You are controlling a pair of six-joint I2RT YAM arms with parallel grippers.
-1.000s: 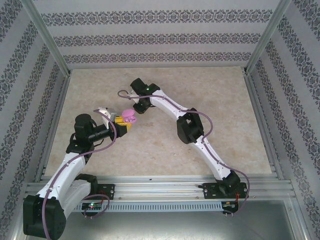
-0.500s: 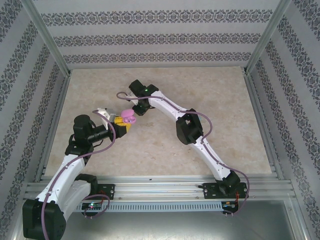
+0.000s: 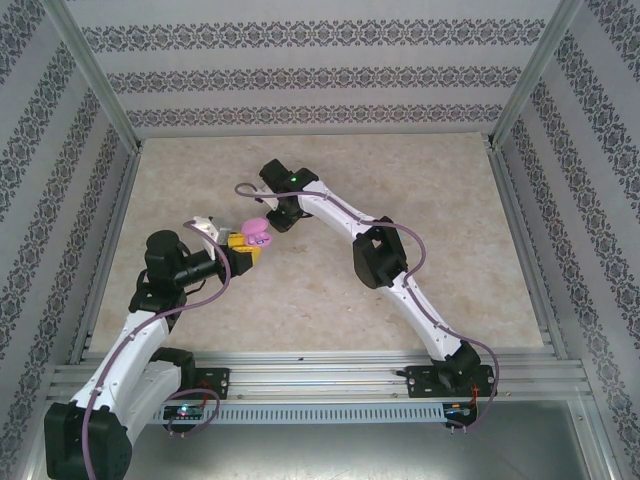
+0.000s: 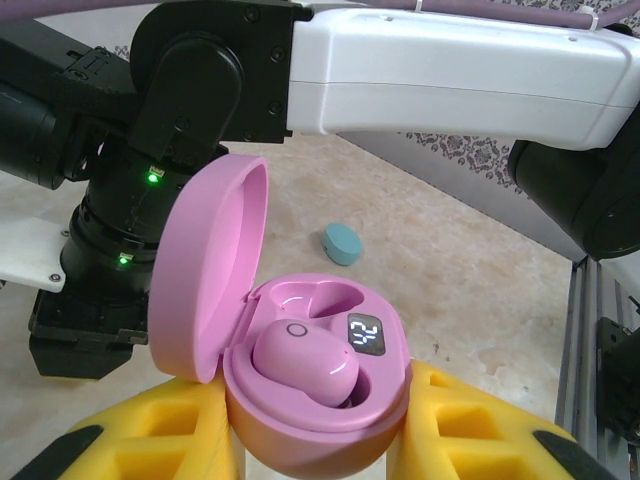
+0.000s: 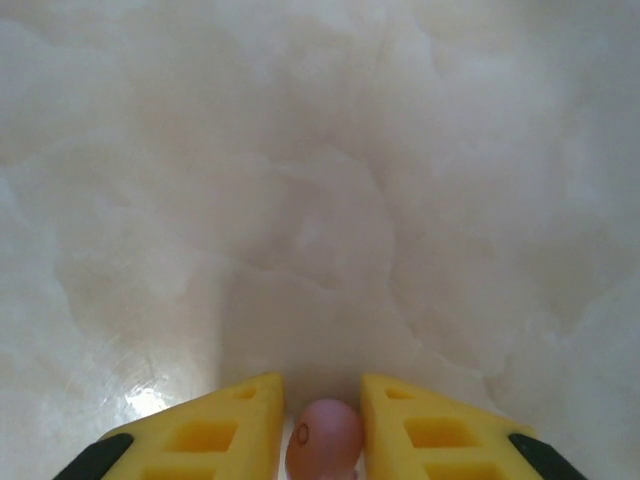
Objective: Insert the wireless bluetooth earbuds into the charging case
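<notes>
The pink charging case (image 4: 310, 420) is clamped between the yellow fingers of my left gripper (image 4: 315, 400), with its lid (image 4: 210, 270) standing open to the left. One pink earbud (image 4: 305, 362) sits in the case's near slot, and the far slot (image 4: 320, 300) is empty beside the lit display. My right gripper (image 5: 322, 385) is shut on a second pink earbud (image 5: 325, 440) above the bare tabletop. From above, the right gripper (image 3: 276, 222) hovers just to the right of the case (image 3: 258, 232). A light blue round object lies on the table beyond the case.
The right arm's black wrist (image 4: 150, 200) and white link (image 4: 450, 70) loom close behind and over the case. Aluminium rails (image 3: 320, 375) run along the near edge, and patterned walls (image 3: 320, 80) enclose the beige tabletop (image 3: 420, 190).
The right wrist has edged slightly left and down toward the held case. The left arm has barely shifted, and both grips are unchanged.
</notes>
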